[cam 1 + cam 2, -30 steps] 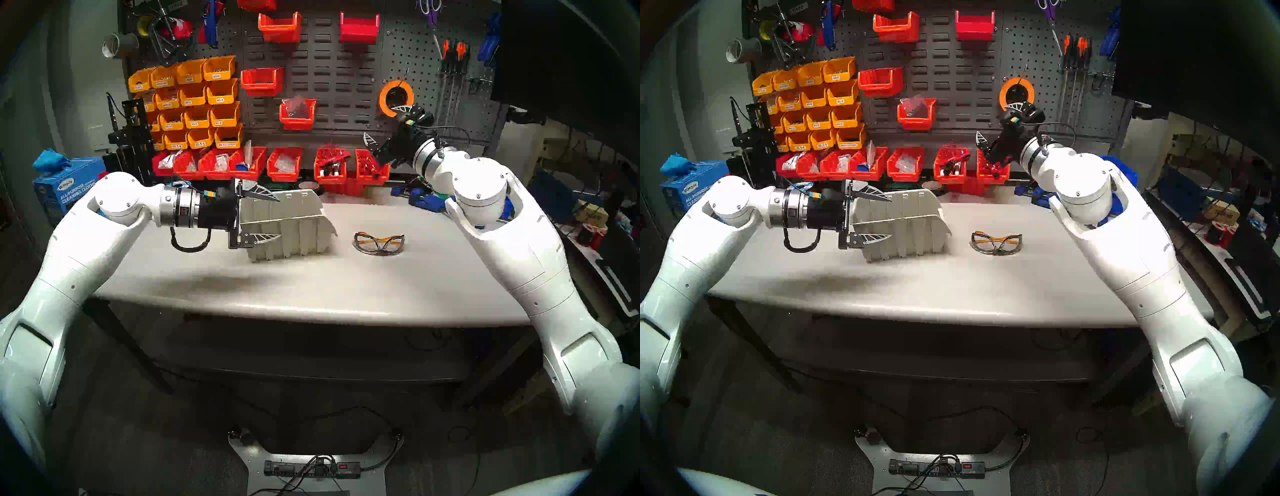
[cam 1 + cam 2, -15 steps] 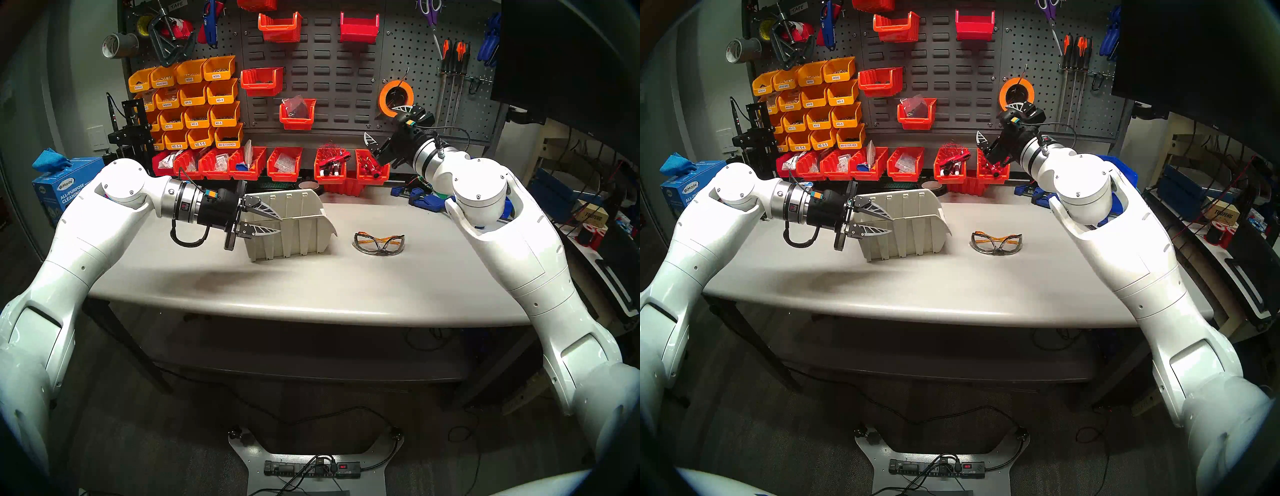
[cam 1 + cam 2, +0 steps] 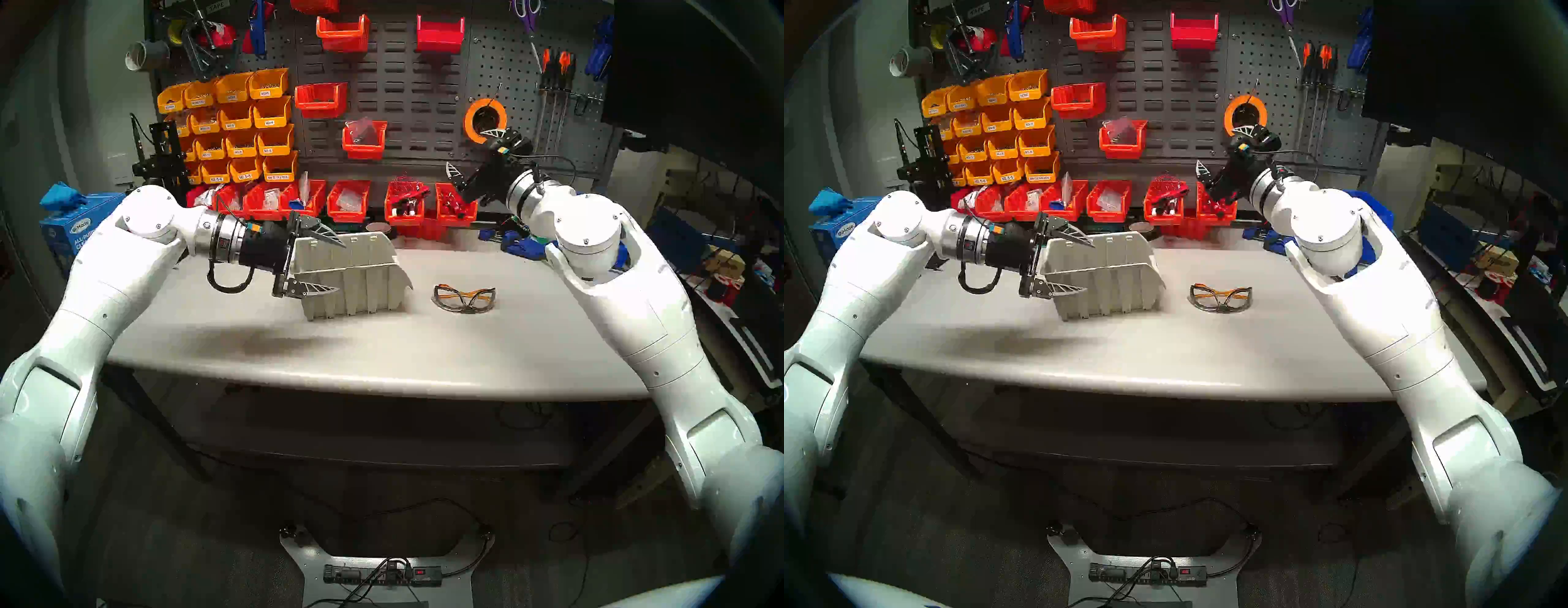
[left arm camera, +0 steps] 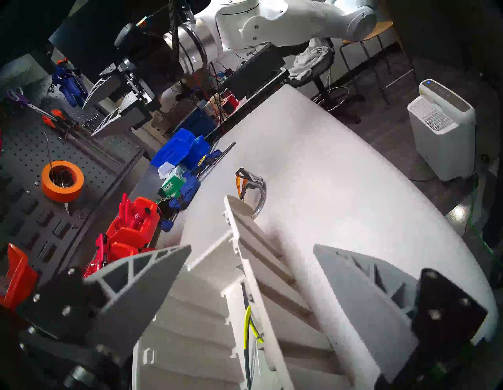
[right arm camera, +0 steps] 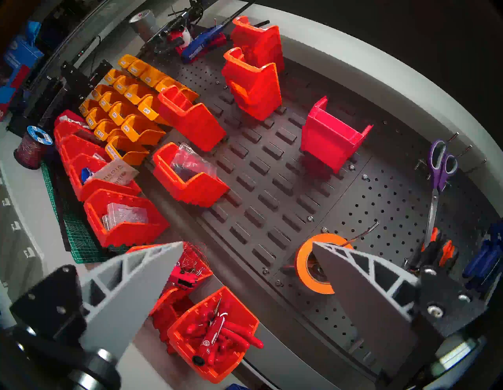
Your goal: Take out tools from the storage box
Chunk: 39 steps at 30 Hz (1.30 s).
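Note:
The beige storage box (image 3: 356,276) (image 3: 1110,276) stands on the grey table (image 3: 382,352). My left gripper (image 3: 341,267) (image 3: 1089,267) (image 4: 251,246) is open wide at the box's left end, one finger above the far wall, one outside the near wall. Inside the box a thin yellow-and-dark tool handle (image 4: 248,325) shows along the near wall. The orange-and-black safety glasses (image 3: 464,297) (image 3: 1221,297) (image 4: 251,185) lie on the table right of the box. My right gripper (image 3: 471,153) (image 3: 1223,148) (image 5: 247,243) is open and empty, raised by the pegboard.
Red bins (image 3: 348,206) line the table's back edge, with orange bins (image 3: 237,127) and an orange tape roll (image 3: 485,119) on the pegboard behind. Blue clamps (image 3: 519,246) lie at the back right. A blue carton (image 3: 76,237) stands at the far left.
Half a second ago my left gripper's fingers were close together at the box's near wall; now they are spread wide again. The box, the glasses and the right arm have not moved.

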Tool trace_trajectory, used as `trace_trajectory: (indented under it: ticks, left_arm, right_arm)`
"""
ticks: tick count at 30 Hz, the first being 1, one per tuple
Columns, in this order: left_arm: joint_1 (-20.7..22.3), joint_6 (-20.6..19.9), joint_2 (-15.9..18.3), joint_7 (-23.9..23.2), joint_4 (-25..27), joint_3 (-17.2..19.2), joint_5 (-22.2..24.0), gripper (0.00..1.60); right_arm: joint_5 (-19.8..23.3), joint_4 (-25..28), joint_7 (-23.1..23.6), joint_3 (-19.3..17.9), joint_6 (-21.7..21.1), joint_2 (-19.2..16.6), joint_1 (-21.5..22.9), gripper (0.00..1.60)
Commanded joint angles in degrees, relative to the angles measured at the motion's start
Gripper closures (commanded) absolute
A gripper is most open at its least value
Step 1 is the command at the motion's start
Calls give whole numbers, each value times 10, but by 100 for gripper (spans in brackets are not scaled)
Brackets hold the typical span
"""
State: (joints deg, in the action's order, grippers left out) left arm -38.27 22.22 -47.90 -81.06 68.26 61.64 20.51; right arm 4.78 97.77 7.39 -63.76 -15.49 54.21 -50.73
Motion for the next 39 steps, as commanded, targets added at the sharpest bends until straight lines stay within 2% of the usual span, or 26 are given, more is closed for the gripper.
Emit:
trace_trajectory:
  ticks: [1, 2, 10, 19, 20, 21, 22, 23, 24, 25, 26, 37, 38, 39]
  left_arm:
    - [10, 10, 1, 26, -4, 1, -29, 0]
    - [8, 22, -2, 34, -19, -3, -44, 0]
    - [10, 32, -2, 48, -45, -8, -86, 0]
    - [12, 41, -10, 46, -62, -3, -89, 0]
    - [13, 43, -12, 40, -66, -2, -84, 6]
    - [15, 44, -14, 38, -68, -1, -81, 40]
    - [18, 50, -17, 31, -75, -1, -75, 58]
    - [20, 54, -18, 29, -79, 1, -73, 93]
    - [24, 66, -21, 28, -87, 3, -70, 103]
    - [28, 73, -24, 26, -93, 3, -69, 103]
    - [36, 90, -30, 25, -109, 6, -68, 160]
    - [88, 144, -41, 25, -183, -12, -59, 160]
    - [83, 145, -37, 48, -177, -16, -59, 160]
    - [96, 154, -41, 33, -192, -20, -54, 160]
  right_arm:
    - [0, 7, -4, -7, -2, -2, 5, 0]
    - [0, 7, -4, -7, -2, -1, 5, 0]
    - [-1, 7, -4, -7, -2, -1, 5, 0]
    - [-1, 7, -4, -7, -2, -1, 5, 0]
    - [-1, 7, -4, -7, -2, -1, 5, 0]
    - [-1, 7, -4, -7, -2, -1, 5, 0]
    - [-1, 7, -4, -7, -2, -1, 5, 0]
    - [-1, 7, -4, -7, -2, -1, 5, 0]
    - [-1, 7, -4, -7, -1, -1, 5, 0]
    - [-1, 7, -4, -7, -1, -1, 5, 0]
    - [-1, 7, -4, -7, -1, -1, 5, 0]
    - [-1, 6, -3, -7, -1, -1, 5, 0]
    - [-1, 6, -3, -6, -1, -1, 5, 0]
    - [-1, 6, -3, -6, -1, -1, 5, 0]
